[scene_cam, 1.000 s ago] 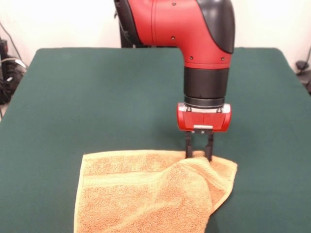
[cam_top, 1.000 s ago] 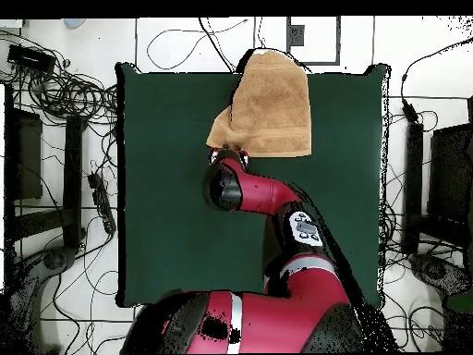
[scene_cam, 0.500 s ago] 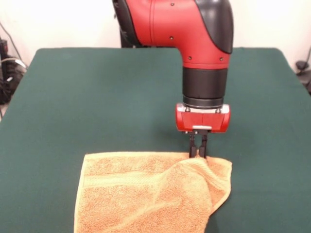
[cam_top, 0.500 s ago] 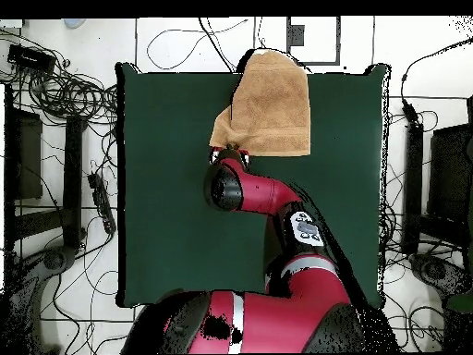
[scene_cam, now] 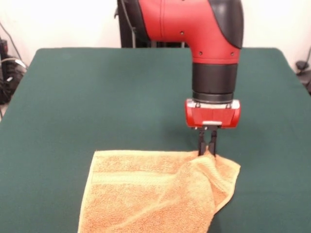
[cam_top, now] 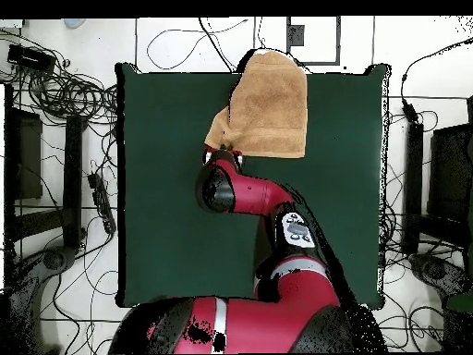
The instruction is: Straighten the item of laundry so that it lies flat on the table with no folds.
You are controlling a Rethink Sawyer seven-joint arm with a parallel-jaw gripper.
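Observation:
The orange-tan terry towel (scene_cam: 150,194) lies at the near edge of the dark green table (scene_cam: 97,97) in the front view, running off the picture's bottom. Its far right corner is folded over and bunched. My gripper (scene_cam: 207,153) points down at a slant with its fingers pinched on that folded corner. In the overhead view the towel (cam_top: 272,106) lies at the table's top edge and overhangs it, and the gripper (cam_top: 224,150) sits at the towel's lower left corner. No care tag shows.
The red and black arm (cam_top: 268,199) reaches across the table (cam_top: 166,185) from the bottom of the overhead view. Cables and dark equipment (cam_top: 55,83) lie on the floor around the table.
The gripper has closed on the towel's folded corner, then moved right in the front view, dragging the towel with it.

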